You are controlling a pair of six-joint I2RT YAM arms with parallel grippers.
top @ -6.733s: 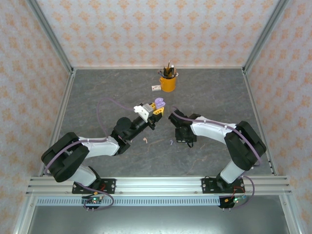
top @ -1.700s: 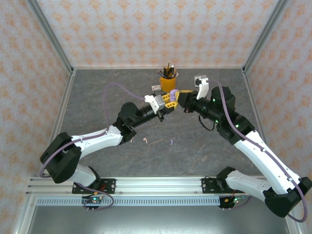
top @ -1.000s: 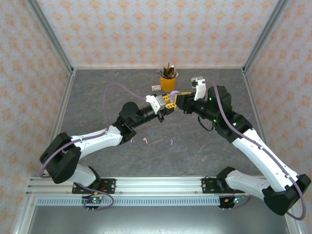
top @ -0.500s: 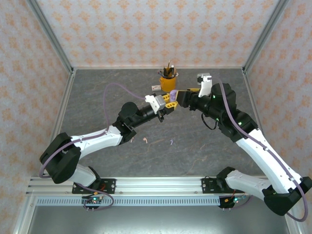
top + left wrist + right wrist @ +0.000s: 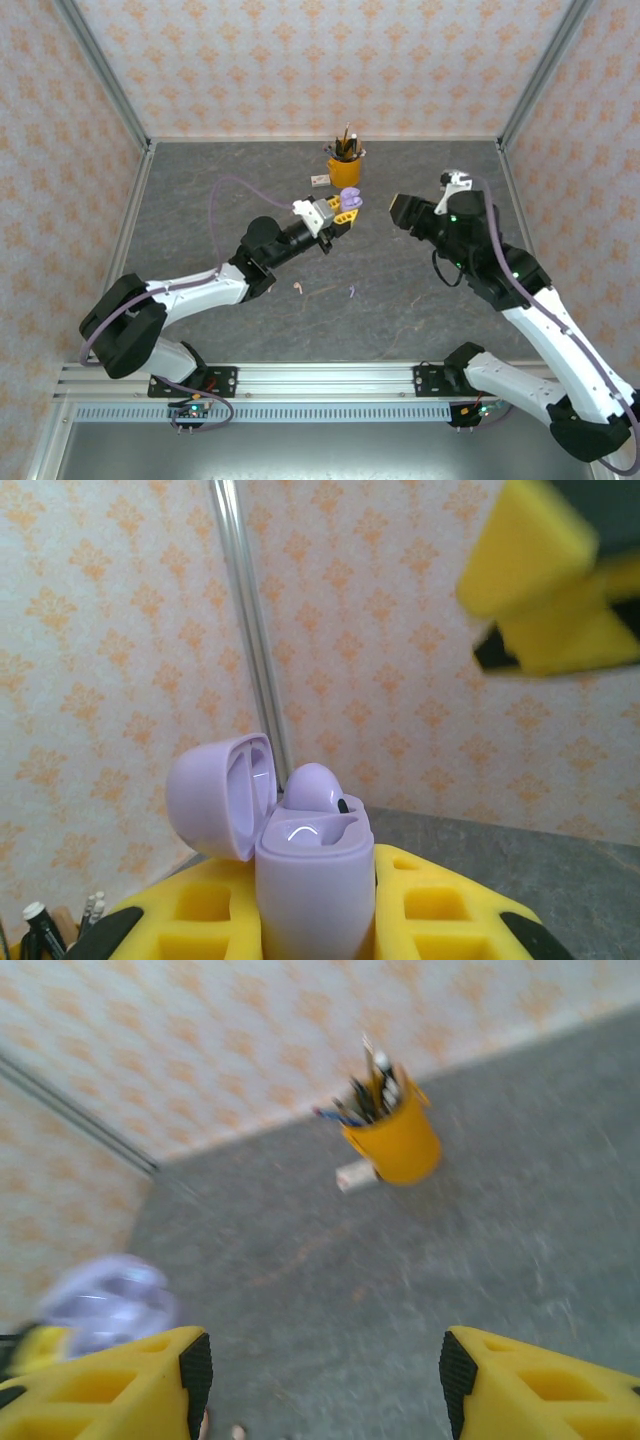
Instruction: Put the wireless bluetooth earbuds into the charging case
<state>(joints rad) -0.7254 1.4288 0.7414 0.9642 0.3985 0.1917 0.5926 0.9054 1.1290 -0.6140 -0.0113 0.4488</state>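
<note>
The left hand [image 5: 338,208] pinches the lilac round plastic charging case [image 5: 351,197], lid open, a lilac earbud [image 5: 313,783] seated inside. The right hand [image 5: 398,208], spread, hangs apart over bare grey tabletop [image 5: 400,300].

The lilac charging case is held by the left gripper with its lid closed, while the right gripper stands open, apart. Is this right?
No: the lid is open, as the left wrist view shows. The left gripper holds the lilac charging case, and the right gripper stands open, apart.
</note>
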